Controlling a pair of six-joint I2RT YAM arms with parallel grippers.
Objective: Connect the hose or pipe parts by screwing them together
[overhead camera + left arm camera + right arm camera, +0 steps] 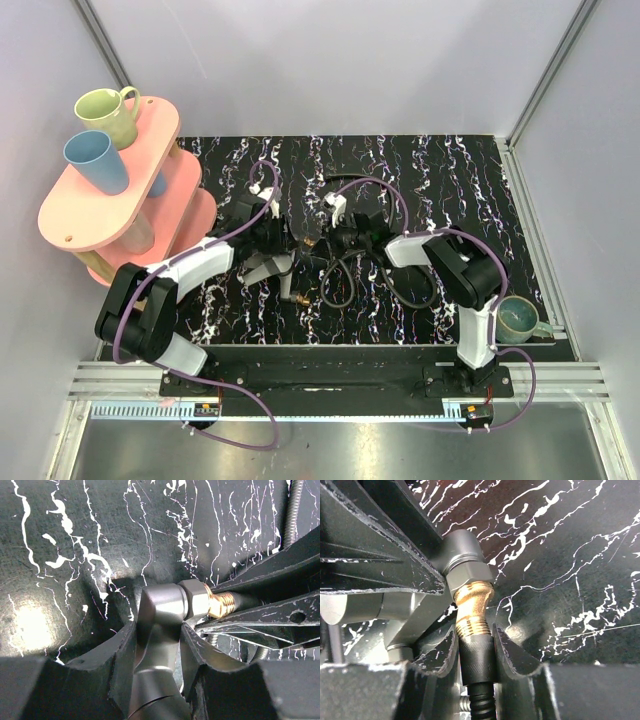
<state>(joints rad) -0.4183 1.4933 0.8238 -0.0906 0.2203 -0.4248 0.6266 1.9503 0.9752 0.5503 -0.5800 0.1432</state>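
The dark grey forked fitting is held at one branch by my left gripper, which is shut on it. Its brass threaded tip points right, into the right gripper's fingers. My right gripper is shut on the knurled black nut at the end of the black hose, and the nut sits over the lower threads of that brass tip. From above, both grippers meet mid-table, the left and the right. The hose loops toward the near edge, beside the fitting's other branches.
A pink tiered stand at the left edge carries a green mug and a blue cup. A teal mug sits at the near right corner. Enclosure walls ring the black marbled mat.
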